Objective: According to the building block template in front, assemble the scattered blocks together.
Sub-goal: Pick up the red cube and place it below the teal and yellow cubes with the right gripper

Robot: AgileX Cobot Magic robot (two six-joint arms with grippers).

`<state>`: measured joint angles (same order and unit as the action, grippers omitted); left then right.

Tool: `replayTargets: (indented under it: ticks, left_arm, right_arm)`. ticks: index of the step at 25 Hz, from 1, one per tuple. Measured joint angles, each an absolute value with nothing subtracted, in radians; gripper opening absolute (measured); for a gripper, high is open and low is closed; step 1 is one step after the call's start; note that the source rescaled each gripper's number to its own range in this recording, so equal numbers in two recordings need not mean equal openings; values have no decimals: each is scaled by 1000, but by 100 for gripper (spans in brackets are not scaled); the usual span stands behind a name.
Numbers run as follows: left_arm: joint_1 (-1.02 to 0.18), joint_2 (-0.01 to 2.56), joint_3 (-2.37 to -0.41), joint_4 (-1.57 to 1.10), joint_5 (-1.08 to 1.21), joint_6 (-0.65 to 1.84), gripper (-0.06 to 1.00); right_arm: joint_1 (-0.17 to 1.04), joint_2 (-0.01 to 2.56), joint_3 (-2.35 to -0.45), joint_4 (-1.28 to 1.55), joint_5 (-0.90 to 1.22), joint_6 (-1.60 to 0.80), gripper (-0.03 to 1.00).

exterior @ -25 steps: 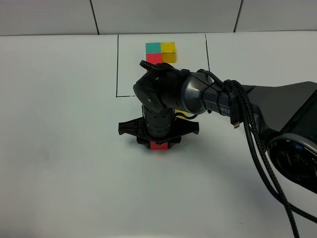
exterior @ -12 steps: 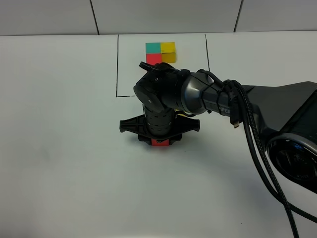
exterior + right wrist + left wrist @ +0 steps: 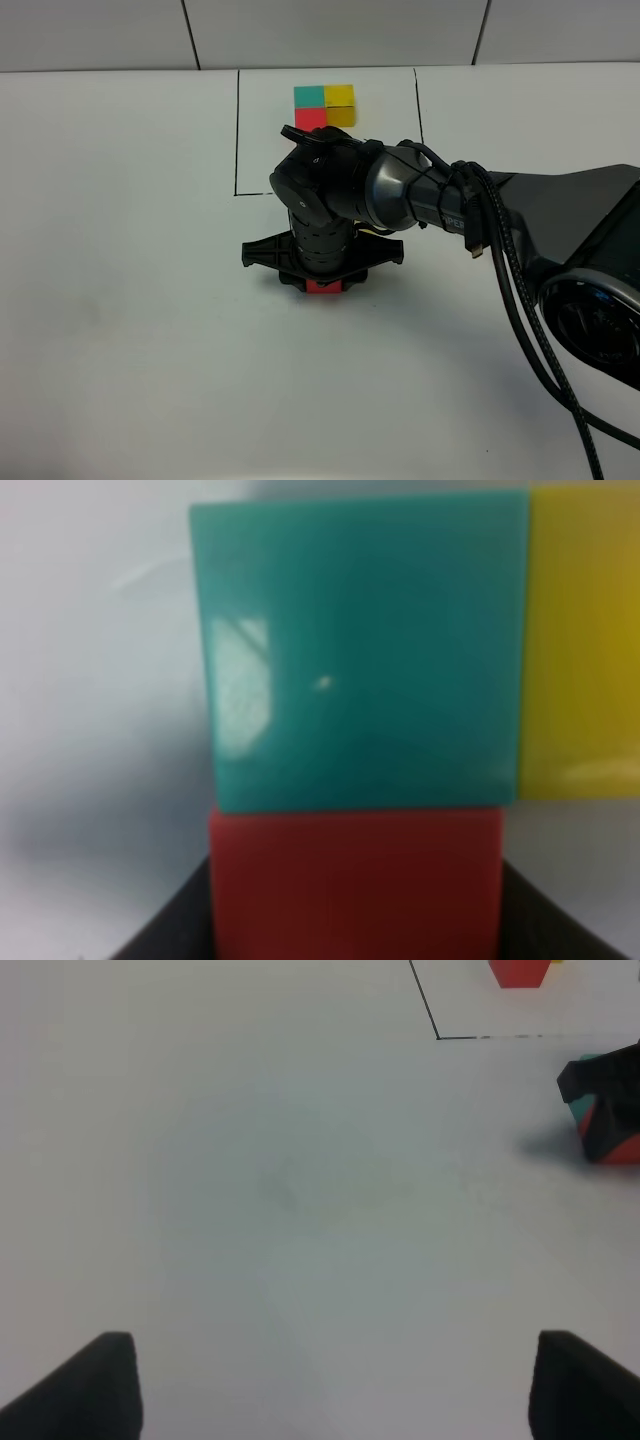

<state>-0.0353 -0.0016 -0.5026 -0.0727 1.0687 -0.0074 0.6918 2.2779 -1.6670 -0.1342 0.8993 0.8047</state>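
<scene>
So there are two sets of three cubes on the white table (image 3: pixel 120 300). Set one is the building block template (image 3: pixel 325 106) at the far edge: one teal, one yellow, one red, in an L shape inside a thin black-line rectangle (image 3: pixel 237 130). Set two is the scattered blocks, nearer the middle of the table and mostly hidden under the right arm in the overhead view. There, only a bit of the red cube (image 3: pixel 322 287) pokes out below the right gripper (image 3: pixel 320 278), plus a sliver of yellow by the wrist. The right wrist camera shows them properly: one teal cube (image 3: pixel 365 655), one yellow cube (image 3: pixel 585 645) touching its side, and the red cube butted against another teal edge — same L as the template, as far as I can tell. The right gripper's dark fingers (image 3: pixel 165 925) sit on either side of the red cube, clamped onto it. The left gripper (image 3: pixel 330 1385) is well away from the blocks over bare table — jaws spread wide, holding nothing, with only its two fingertips visible.
</scene>
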Motion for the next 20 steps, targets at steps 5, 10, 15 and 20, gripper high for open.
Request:
replayTargets:
  ticks: [5, 10, 15, 20]
  left_arm:
    - [-35, -2, -503, -73, 1069, -7, 75]
    - [-35, -2, -503, -73, 1069, -7, 75]
    - [-35, -2, -503, -73, 1069, -7, 75]
    - [-35, -2, -503, -73, 1069, -7, 75]
  right_arm:
    - [692, 2279, -1667, -134, 900, 805, 1]
    - [692, 2279, -1667, -134, 900, 797, 1]
    - [690, 2279, -1668, -127, 900, 786, 1]
    - [690, 2279, -1668, -127, 901, 785, 1]
